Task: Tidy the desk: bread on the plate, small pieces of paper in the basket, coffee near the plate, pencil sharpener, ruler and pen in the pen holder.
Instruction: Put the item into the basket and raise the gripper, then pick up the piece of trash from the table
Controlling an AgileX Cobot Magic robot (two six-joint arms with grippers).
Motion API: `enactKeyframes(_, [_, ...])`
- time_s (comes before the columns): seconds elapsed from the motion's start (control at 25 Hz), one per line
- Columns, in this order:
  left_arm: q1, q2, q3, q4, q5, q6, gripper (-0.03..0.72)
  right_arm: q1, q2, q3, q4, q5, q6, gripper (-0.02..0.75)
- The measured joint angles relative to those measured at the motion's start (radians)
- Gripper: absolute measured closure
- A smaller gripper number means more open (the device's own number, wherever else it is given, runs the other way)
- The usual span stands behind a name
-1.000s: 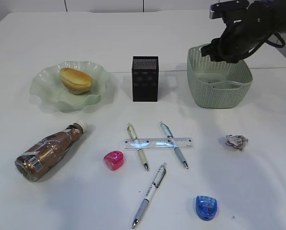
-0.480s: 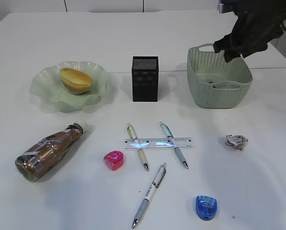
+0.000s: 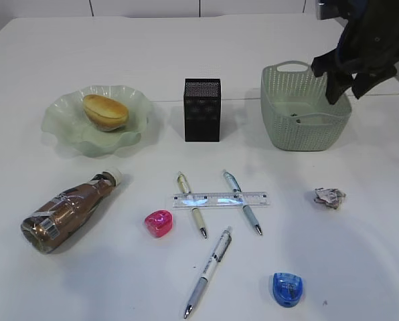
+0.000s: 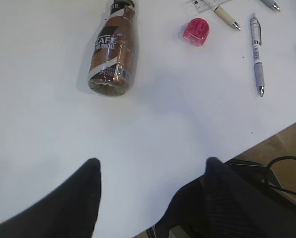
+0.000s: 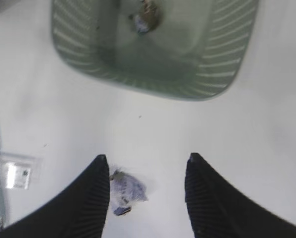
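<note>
My right gripper (image 3: 345,88) (image 5: 147,159) is open and empty, raised over the right rim of the green basket (image 3: 305,134) (image 5: 222,74). One paper ball (image 5: 147,14) lies inside the basket. Another paper ball (image 3: 329,197) (image 5: 125,191) lies on the table in front of the basket. The bread (image 3: 106,112) is on the green plate (image 3: 60,127). The coffee bottle (image 3: 69,212) (image 4: 113,52) lies on its side. My left gripper (image 4: 150,166) is open and empty near the table's front edge. The black pen holder (image 3: 202,110) stands in the middle.
The clear ruler (image 3: 221,199) lies across two pens (image 3: 192,212) (image 3: 242,200). A third pen (image 3: 209,271) lies nearer the front. A pink sharpener (image 3: 158,223) (image 4: 195,30) and a blue sharpener (image 3: 288,289) lie on the table.
My right gripper has moved right and up, from over the basket's middle to its right rim. Nothing on the table has moved.
</note>
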Motion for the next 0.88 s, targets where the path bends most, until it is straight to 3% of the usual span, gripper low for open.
enactKeyframes(0.36, [0.000,0.000,0.000,0.000,0.006,0.000,0.232,0.004,0.000,0.020,0.062,0.087,-0.039,0.339])
enactKeyframes(0.56, [0.000,0.000,0.000,0.000,0.007,0.000,0.232,0.004,-0.002,0.156,0.066,0.089,-0.055,0.339])
enactKeyframes(0.88, [0.000,0.000,0.000,0.000,0.009,0.000,0.232,0.004,-0.002,0.345,0.108,-0.058,-0.087,0.339])
